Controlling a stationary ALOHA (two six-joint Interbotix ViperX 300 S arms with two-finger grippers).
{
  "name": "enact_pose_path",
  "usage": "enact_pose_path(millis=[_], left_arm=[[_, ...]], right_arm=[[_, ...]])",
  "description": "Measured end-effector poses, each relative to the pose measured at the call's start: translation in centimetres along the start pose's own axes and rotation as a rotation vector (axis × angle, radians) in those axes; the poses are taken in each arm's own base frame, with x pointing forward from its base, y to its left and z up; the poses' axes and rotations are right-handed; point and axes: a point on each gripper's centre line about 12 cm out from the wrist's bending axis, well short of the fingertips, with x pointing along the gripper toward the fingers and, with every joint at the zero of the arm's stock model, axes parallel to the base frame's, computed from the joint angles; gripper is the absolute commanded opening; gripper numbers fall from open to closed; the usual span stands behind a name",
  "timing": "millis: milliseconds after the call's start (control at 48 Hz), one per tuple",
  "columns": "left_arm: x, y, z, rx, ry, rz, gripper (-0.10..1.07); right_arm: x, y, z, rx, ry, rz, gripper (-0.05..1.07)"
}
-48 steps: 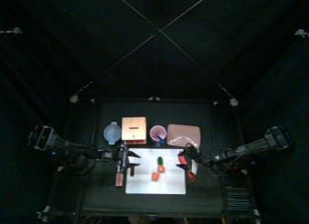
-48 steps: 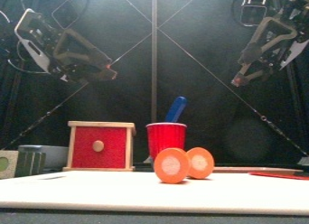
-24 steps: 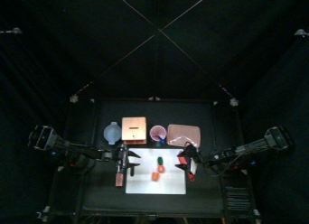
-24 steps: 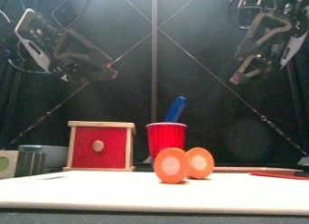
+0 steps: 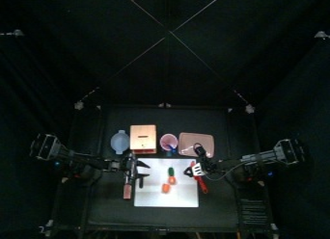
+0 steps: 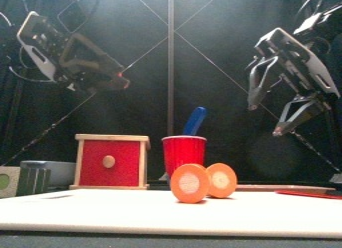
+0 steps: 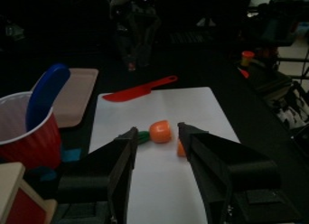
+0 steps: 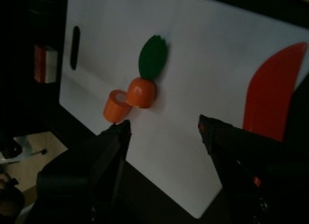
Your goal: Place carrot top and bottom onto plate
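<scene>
Two orange carrot chunks (image 5: 168,186) lie side by side on the white board (image 5: 180,197); one carries a green leafy tip (image 8: 152,56). The front view has them close up (image 6: 202,181). The pinkish plate (image 5: 195,143) sits behind the board, with nothing on it. My right gripper (image 8: 164,126) hangs open above the board's right part, apart from the chunks (image 8: 130,98). My left gripper (image 7: 157,135) hovers open over the board's left side, and the chunks (image 7: 160,131) show between its jaws further off.
A red knife (image 7: 139,88) lies at the board's right edge. Behind the board stand a red cup (image 6: 185,155) holding a blue utensil, an orange-tan block (image 5: 143,137) and a bluish item (image 5: 120,142). The front view shows a red box (image 6: 111,160).
My right arm has dropped lower and swung in over the board, jaws still open. The left arm and the carrot chunks have stayed put.
</scene>
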Motion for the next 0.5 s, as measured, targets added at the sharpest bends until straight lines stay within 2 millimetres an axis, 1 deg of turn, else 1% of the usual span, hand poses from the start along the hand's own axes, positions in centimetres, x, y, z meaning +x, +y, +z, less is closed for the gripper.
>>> enact_pose_path(millis=[125, 250, 375, 500], left_arm=[[-0.4, 0.5, -0.8, -0.001, 0.022, 0.015, 0.80], [-0.8, 0.9, -0.7, -0.001, 0.020, 0.028, 0.80], [-1.4, 1.3, -0.5, 0.013, 0.007, 0.039, 0.80], [-2.1, 1.4, -0.3, 0.036, -0.006, 0.041, 0.80]], right_arm=[[2.0, 0.9, -0.1, 0.042, 0.022, -0.055, 0.93], [4.5, 1.4, -0.4, 0.082, 0.045, -0.111, 0.93], [6.5, 1.8, -0.5, 0.111, 0.059, -0.148, 0.93], [7.6, 2.2, -0.6, 0.139, 0.070, -0.163, 0.93]])
